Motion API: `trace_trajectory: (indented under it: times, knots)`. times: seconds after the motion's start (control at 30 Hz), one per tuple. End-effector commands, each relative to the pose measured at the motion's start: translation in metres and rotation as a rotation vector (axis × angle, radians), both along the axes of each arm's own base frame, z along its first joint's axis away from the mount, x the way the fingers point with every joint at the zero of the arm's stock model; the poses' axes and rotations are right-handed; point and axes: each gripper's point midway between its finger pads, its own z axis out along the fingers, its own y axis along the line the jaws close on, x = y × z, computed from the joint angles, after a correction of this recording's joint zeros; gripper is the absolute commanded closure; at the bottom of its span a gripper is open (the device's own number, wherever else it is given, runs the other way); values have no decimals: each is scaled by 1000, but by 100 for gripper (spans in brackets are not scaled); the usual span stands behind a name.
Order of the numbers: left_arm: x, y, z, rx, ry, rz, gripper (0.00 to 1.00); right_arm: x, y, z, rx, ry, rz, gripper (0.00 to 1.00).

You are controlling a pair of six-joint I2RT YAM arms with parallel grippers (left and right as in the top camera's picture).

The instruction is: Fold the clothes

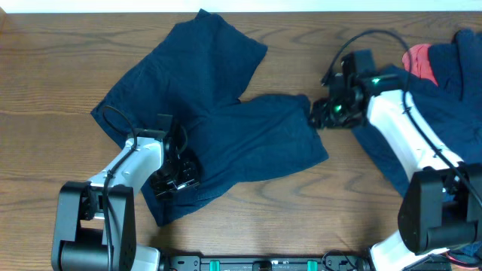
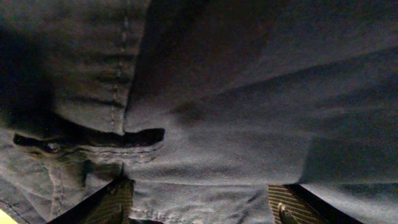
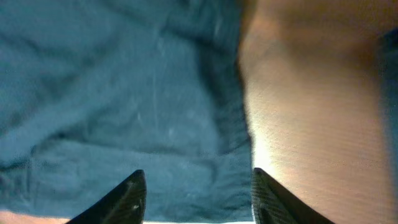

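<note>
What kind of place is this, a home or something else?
Probably a robotics lab bench: a left arm and right arm stand at a wooden table, with navy shorts spread on it.

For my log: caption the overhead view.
Navy shorts on the table: left gripper over one end, right gripper at the other.

Pink-red piece partly under navy garment

**Robot test bench, lab-type setting**

You are looking down on a wood-grain table that fills the frame. A white-and-black left arm and right arm are rooted at its lower edge. A black mounting rail with green fittings sits bottom centre, and a loose black cable loops at upper right. Dark clothes lie spread on the wood.
</note>
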Motion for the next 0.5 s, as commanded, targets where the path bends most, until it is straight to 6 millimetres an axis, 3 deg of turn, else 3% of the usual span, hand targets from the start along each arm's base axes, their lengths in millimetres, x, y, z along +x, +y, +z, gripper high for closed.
trace_trajectory:
  times: [0.0, 0.27, 0.47]
  knots:
    - [2, 2, -27, 0, -15, -45, 28, -23, 9, -22, 8, 46, 64, 39]
    - [11, 2, -23, -2, -37, -40, 28, -63, -9, -62, -78, 166, -14, 36]
    - [11, 2, -23, -2, -37, -40, 28, -71, -9, -75, -78, 177, -49, 34]
